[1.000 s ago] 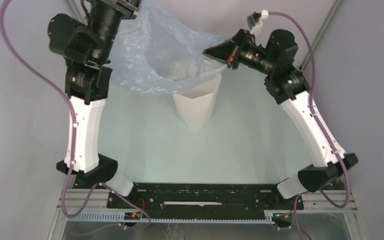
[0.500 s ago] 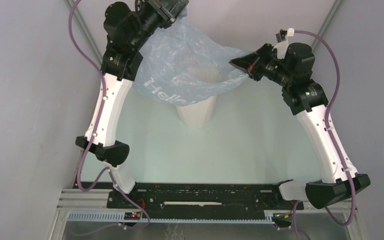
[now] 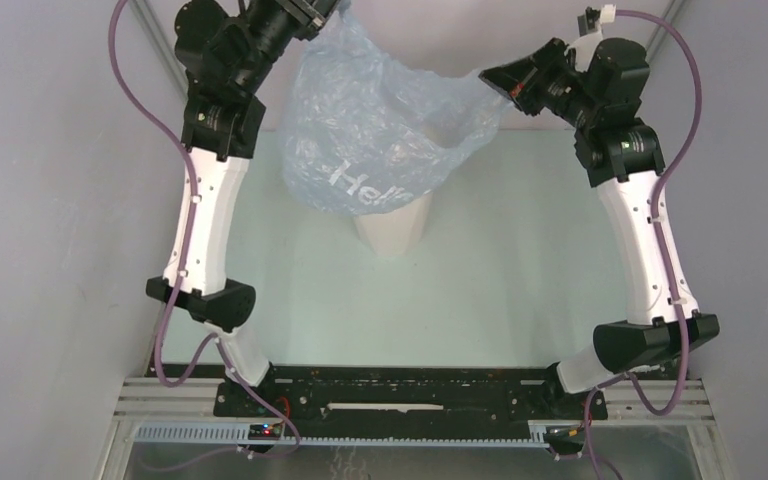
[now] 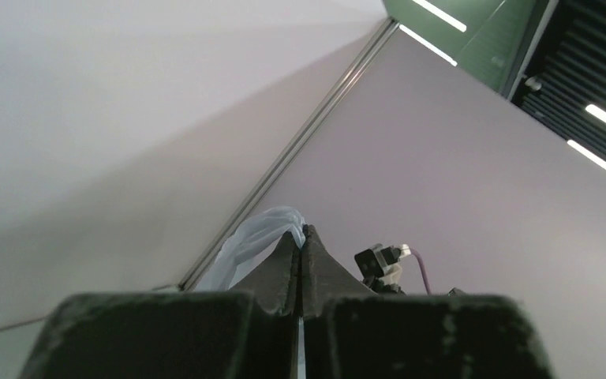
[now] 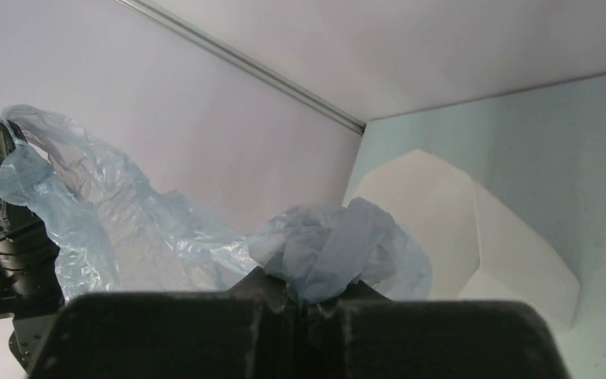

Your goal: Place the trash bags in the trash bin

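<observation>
1 bag lower now, over 1 bin — L gripper, R gripper tight on it

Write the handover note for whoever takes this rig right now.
Left gripper: shut on one edge of the trash bag, high at the back left.
Right gripper: shut on the opposite edge, back right.
The bag hangs spread between them over the trash bin, which stands upright on the table.
Done: bag lifted and held above the bin.
Left: lower it in and release. Cannot tell whether its bottom is inside yet.
</observation>
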`<action>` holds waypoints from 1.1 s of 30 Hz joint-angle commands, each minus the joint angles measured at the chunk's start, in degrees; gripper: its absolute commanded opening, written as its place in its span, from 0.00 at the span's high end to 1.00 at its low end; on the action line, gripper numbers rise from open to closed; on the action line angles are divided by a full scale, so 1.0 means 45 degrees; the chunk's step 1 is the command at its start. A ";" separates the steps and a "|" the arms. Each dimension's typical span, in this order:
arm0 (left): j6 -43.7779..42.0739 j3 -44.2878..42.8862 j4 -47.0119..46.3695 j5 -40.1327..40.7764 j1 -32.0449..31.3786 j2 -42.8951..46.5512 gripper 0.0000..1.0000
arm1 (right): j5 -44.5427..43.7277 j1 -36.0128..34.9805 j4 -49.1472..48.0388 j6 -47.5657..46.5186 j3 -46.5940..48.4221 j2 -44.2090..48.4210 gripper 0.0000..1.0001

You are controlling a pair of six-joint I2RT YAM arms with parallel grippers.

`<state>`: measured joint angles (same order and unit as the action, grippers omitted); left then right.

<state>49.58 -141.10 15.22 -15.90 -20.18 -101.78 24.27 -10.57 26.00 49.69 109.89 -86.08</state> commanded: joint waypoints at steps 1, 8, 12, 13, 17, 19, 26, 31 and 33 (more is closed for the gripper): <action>0.1281 -0.1087 -0.1583 -0.0461 0.0397 -0.0435 1.00 | -0.0321 -0.0103 0.0261 -0.0802 0.1618 -0.0273 1.00; 0.2072 -0.1704 -0.2570 -0.0333 0.0869 -0.0640 1.00 | -0.0300 -0.0180 0.1223 -0.1036 0.3786 -0.1211 1.00; 0.2094 -0.0733 -0.2732 -0.0486 0.0894 -0.0089 1.00 | -0.0673 -0.0631 0.1517 -0.1124 0.3062 -0.0717 1.00; 0.2039 -0.0327 -0.2718 -0.0533 0.0892 0.0072 1.00 | -0.0775 -0.0746 0.1284 -0.0984 0.2346 -0.0451 1.00; 0.1377 0.1300 -0.2215 -0.0385 0.0892 0.0818 1.00 | -0.0362 -0.1176 -0.0053 -0.0182 0.0074 0.0037 1.00; 0.0736 0.1579 -0.1675 -0.0301 0.0909 0.1049 0.99 | -0.0229 -0.1469 -0.0110 -0.0155 0.0079 -0.0122 1.00; -0.0573 0.1693 0.0789 -0.0578 0.1316 0.1480 0.52 | -0.1004 -0.0917 0.0295 0.0175 0.0420 -0.0131 1.00; -0.2132 0.1952 0.3182 -0.0246 0.1974 0.2860 0.00 | -0.1194 -0.0534 0.0375 0.0292 -0.0203 0.0178 1.00; -0.2786 0.2316 0.4205 0.0091 0.2222 0.3667 0.00 | -0.1061 -0.0533 0.0385 0.0217 -0.0282 0.0184 1.00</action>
<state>44.82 -132.44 25.19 -16.88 -12.40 -94.65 19.75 -12.88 28.95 50.02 109.36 -87.61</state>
